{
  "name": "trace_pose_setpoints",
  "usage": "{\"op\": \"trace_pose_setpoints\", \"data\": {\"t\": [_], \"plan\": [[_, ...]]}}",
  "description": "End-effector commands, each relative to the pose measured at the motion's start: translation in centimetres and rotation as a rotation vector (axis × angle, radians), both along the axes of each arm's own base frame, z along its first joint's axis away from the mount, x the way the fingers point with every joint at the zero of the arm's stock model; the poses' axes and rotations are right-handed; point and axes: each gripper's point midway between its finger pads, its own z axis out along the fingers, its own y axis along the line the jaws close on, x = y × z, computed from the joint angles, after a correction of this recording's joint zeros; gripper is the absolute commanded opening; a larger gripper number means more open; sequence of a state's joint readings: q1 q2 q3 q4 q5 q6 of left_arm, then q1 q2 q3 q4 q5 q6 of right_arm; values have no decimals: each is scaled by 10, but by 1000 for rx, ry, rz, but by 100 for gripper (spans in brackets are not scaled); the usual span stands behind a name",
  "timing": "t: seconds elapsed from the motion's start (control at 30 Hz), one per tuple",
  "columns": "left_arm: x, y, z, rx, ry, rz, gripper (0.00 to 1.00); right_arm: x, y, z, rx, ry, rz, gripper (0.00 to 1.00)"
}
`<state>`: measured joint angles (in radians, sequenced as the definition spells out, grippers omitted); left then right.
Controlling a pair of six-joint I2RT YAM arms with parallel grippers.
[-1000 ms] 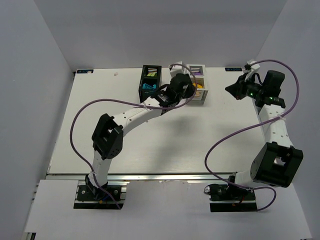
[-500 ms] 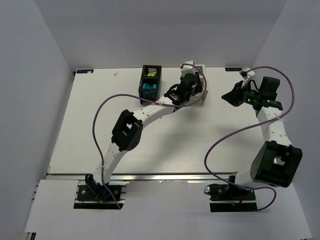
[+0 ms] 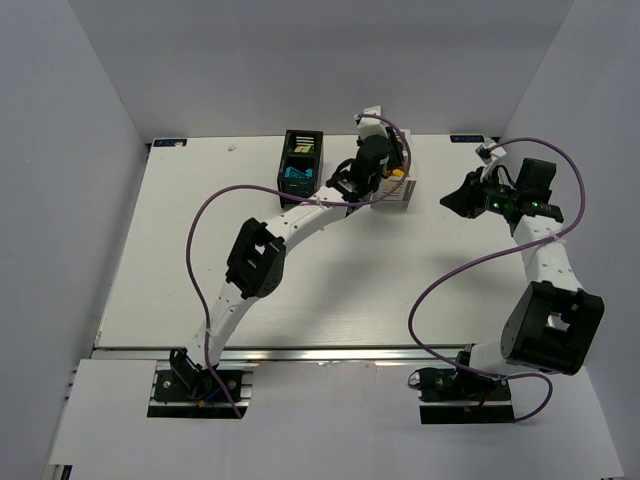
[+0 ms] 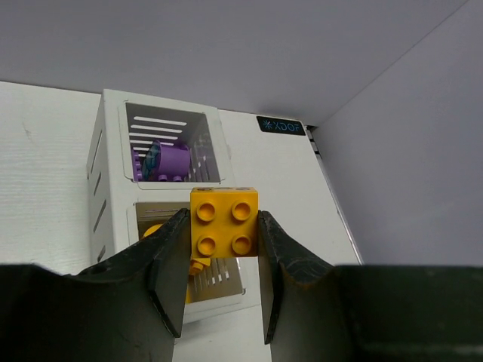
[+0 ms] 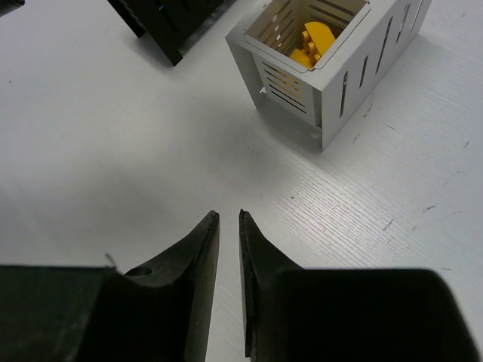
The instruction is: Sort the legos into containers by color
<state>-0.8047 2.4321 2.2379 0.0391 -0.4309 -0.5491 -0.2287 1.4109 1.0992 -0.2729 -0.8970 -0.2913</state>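
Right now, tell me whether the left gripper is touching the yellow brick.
Touching. The left wrist view shows the left gripper clamping the yellow brick, both fingers flat against its sides, no gap.

A white table (image 3: pixel 200 260) sits between plain pale grey walls (image 3: pixel 320 60), a metal rail (image 3: pixel 330 352) along its near edge.

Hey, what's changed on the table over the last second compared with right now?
The left gripper, clamping a yellow lego, reached farther out from the near side of the white box to above it. The right gripper drifted slightly left, toward the white box. The white box and the black box stayed put.
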Motion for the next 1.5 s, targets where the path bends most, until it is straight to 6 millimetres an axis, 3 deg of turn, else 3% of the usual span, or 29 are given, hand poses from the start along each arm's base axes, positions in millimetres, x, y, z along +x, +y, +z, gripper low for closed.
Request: {"op": "trace_pose_setpoints", "data": {"t": [0.0,0.17,0.33,0.4,0.57,0.7,0.73,0.77,0.8,0.83,0.87,0.9,0.93,0.97,1.0,1.03,1.07,1.1,1.13,1.17,1.3,1.33,1.37,1.47], "plan": [[7,1,-3,2,-8,17,16,-5,3,10,-2,-35,27,23],[10,2,-10,2,13,27,29,-6,3,12,-7,-39,30,31],[12,4,-8,-1,24,34,55,-7,3,11,-11,-39,35,38],[12,4,-3,-7,21,34,61,-7,3,12,-16,-41,36,44],[9,6,26,-39,-13,27,76,-9,3,11,-28,-45,41,57],[1,12,60,-62,-42,22,79,-8,2,13,-35,-42,45,64],[-2,15,67,-59,-48,20,81,-5,0,17,-47,-49,38,68],[-6,18,65,-33,-38,13,84,-3,0,17,-54,-46,38,89],[-17,26,91,-40,-59,-6,93,-4,1,16,-70,-39,47,89],[-24,33,97,-17,-66,-17,98,0,-4,21,-101,-50,29,89],[-31,40,71,39,-23,-25,98,3,-5,21,-119,-48,18,89],[-39,47,72,55,-19,-40,98,4,-4,22,-135,-49,11,89],[-56,63,105,44,-57,-48,98,7,-6,22,-152,-49,-4,89],[-65,73,104,61,-51,-56,98,11,-13,24,-190,-51,-49,89],[-78,80,71,122,-1,-80,98,14,-12,24,-205,-49,-69,89],[-94,96,96,99,-24,-82,98,18,-15,28,-210,-53,-113,89],[-104,105,94,108,-8,-85,98,22,-24,30,-249,-58,-175,89],[-115,116,64,154,56,-85,98,24,-24,33,-259,-68,-189,89],[-124,125,60,160,75,-85,98,27,-28,38,-272,-92,-215,89],[-138,139,78,135,59,-83,98,25,-26,46,-266,-110,-224,89],[-179,180,74,92,69,-67,98,24,-28,58,-230,-112,-280,89],[-187,189,59,102,92,-58,98,24,-29,60,-224,-110,-290,89],[-196,203,75,73,62,-31,98,22,-28,58,-212,-86,-299,89],[-207,222,71,82,67,-1,98,22,-31,62,-204,-76,-331,89]]}}
